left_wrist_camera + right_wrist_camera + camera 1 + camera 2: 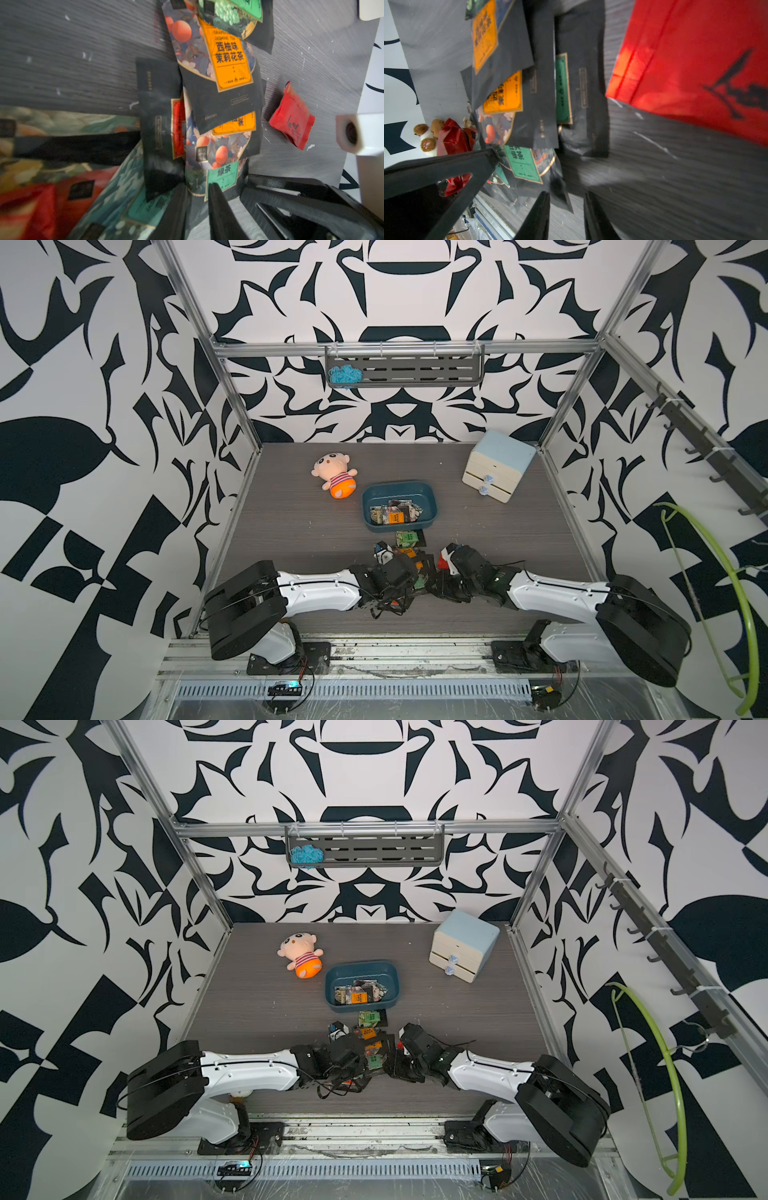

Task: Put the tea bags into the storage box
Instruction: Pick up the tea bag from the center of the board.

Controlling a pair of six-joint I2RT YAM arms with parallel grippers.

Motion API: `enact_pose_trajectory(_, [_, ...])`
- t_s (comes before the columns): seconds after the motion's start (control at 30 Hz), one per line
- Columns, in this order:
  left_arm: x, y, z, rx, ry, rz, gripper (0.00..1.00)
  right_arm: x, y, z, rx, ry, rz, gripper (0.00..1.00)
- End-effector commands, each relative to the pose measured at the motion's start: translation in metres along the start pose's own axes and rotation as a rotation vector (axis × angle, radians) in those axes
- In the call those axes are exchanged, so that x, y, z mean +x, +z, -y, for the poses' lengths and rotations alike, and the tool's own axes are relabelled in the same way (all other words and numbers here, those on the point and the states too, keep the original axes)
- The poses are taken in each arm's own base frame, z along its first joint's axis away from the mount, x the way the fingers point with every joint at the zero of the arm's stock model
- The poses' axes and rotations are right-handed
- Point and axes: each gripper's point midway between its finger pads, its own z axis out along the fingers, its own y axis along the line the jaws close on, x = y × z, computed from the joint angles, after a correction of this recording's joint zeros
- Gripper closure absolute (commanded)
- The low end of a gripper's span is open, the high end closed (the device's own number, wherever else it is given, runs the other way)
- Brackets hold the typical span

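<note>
1. Broadly, seen from above, a lidless dark teal storage box point(397, 484) sits near the middle of the desk point(291, 531), with several tea bags point(395, 512) already lying inside it.
2. More loose sachets point(409, 540) lie on the desk just in front of the box. They overlap in a ragged row that runs back between my two arms.
3. My left fingers point(217, 212) sit low at the near end of that row, narrowly spaced over a sachet with a green label point(223, 172). I cannot tell whether they pinch it or only straddle it.
4. My right fingers point(537, 218) stand parted with bare desk showing between them, gripping nothing. The corner of a black sachet lies just beside one of them.
5. I judge the sachets to be flat, very light, crinkly and probably slippery.
6. Because they overlap, lifting one may drag its neighbour, so I would take hold of a free edge or a crimped seal.
7. The puffier red sachet point(293, 118) lies apart from the rest and offers a thicker body to grip.
8. The orange label point(228, 56) reads "JASMINE TEA" above 西柚味茉莉花茶, and the green label reads 绿茶.
9. The red sachet carries black brush script that I cannot read.
</note>
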Motion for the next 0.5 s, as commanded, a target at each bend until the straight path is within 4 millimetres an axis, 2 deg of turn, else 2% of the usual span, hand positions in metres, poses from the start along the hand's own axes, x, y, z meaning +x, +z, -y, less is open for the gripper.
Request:
enact_pose_trajectory(0.0, [0.0058, 0.0055, -0.0082, -0.019, -0.002, -0.016, 0.77, -0.0142, -0.001, -0.0242, -0.059, -0.029, 0.042, 0.69])
enact_pose_trajectory(0.37, [0.0051, 0.0036, -0.0103, -0.022, -0.004, -0.013, 0.77, -0.0131, 0.0026, -0.0318, -0.078, -0.037, 0.029, 0.84])
enact_pose_trajectory(0.47, [0.0037, 0.0017, -0.0113, -0.026, -0.004, -0.006, 0.77, -0.0111, 0.0002, -0.0301, -0.073, -0.038, 0.029, 0.91])
